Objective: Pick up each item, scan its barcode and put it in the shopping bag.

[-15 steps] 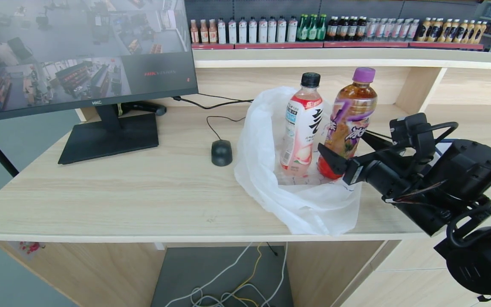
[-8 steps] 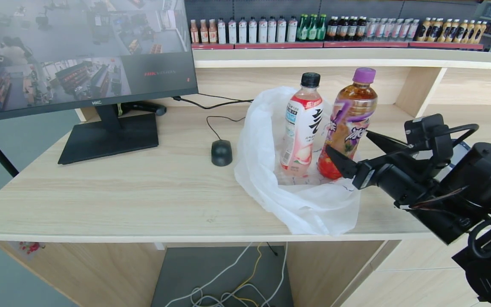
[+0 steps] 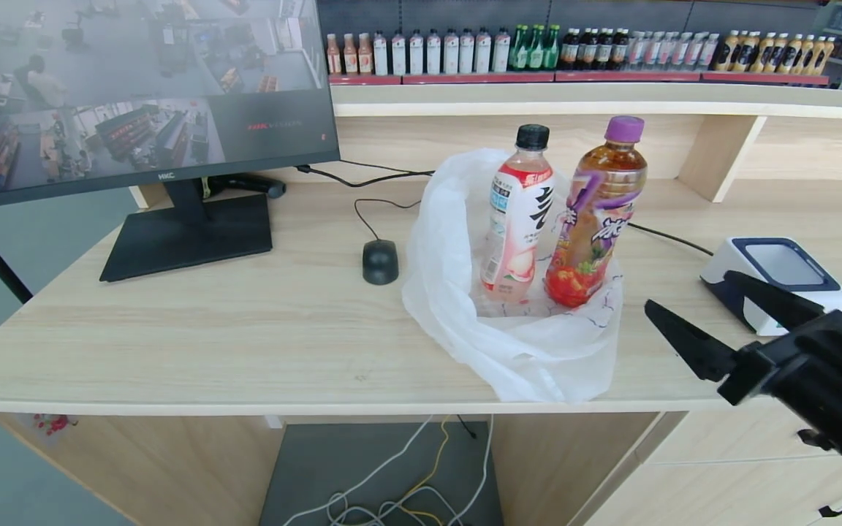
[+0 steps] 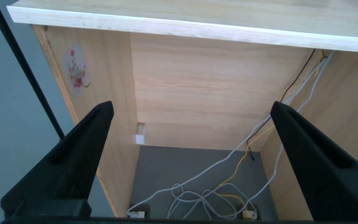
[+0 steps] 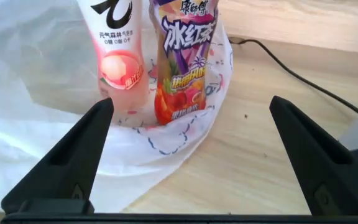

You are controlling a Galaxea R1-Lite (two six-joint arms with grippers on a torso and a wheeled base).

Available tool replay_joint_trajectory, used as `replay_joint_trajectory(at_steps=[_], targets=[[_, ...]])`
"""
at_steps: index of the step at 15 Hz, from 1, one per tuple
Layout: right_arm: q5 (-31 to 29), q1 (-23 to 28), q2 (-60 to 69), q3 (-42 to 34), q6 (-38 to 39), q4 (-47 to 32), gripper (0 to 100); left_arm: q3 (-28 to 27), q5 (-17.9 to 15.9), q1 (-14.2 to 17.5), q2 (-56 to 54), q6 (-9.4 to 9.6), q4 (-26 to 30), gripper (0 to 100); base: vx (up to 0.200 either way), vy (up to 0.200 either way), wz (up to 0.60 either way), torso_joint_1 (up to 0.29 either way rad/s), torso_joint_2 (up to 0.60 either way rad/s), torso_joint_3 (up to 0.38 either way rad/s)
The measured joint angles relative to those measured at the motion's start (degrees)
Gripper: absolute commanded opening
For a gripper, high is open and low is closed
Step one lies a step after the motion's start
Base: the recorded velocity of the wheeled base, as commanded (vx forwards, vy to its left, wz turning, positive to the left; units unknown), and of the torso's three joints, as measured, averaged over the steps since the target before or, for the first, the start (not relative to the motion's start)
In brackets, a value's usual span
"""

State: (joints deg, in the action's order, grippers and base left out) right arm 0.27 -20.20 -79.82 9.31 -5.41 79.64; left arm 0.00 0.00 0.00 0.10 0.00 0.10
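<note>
Two bottles, a pink peach drink with black cap [image 3: 516, 219] and an amber tea with purple cap [image 3: 596, 212], are stood upright inside the white plastic shopping bag [image 3: 523, 351], so bagging looks done. The right gripper [image 3: 688, 288] and left gripper [image 4: 191, 109] are held spread wide, empty; only parking seems needed.

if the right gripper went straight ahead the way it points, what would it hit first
Probably the near rim of the shopping bag, then the purple-capped bottle standing in it. The right gripper is open, and depth is hard to judge.
</note>
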Motion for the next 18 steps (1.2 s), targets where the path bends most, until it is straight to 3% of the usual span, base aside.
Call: replay_joint_trajectory(at_steps=[3,5,7,11,17,18], targets=[[-0.45,1.52,12.61,-6.89,1.23,-7.08,100,0.0,0.0,0.0,0.0,0.0,0.0,100,0.0,0.0,0.0,0.0,0.0,0.0],[-0.51,2.05,20.3,-8.39,1.62,-18.66,100,0.0,0.0,0.0,0.0,0.0,0.0,100,0.0,0.0,0.0,0.0,0.0,0.0],[-0.49,2.05,27.76,-9.01,1.94,-31.77,100,0.0,0.0,0.0,0.0,0.0,0.0,100,0.0,0.0,0.0,0.0,0.0,0.0],[-0.51,0.99,40.74,-9.29,1.87,-50.19,100,0.0,0.0,0.0,0.0,0.02,0.0,100,0.0,0.0,0.0,0.0,0.0,0.0],[-2.26,1.0,65.27,-9.05,1.32,-76.52,100,0.0,0.0,0.0,0.0,0.0,0.0,100,0.0,0.0,0.0,0.0,0.0,0.0],[-2.62,1.21,68.06,-8.83,0.09,-77.87,100,0.0,0.0,0.0,0.0,0.0,0.0,100,0.0,0.0,0.0,0.0,0.0,0.0]])
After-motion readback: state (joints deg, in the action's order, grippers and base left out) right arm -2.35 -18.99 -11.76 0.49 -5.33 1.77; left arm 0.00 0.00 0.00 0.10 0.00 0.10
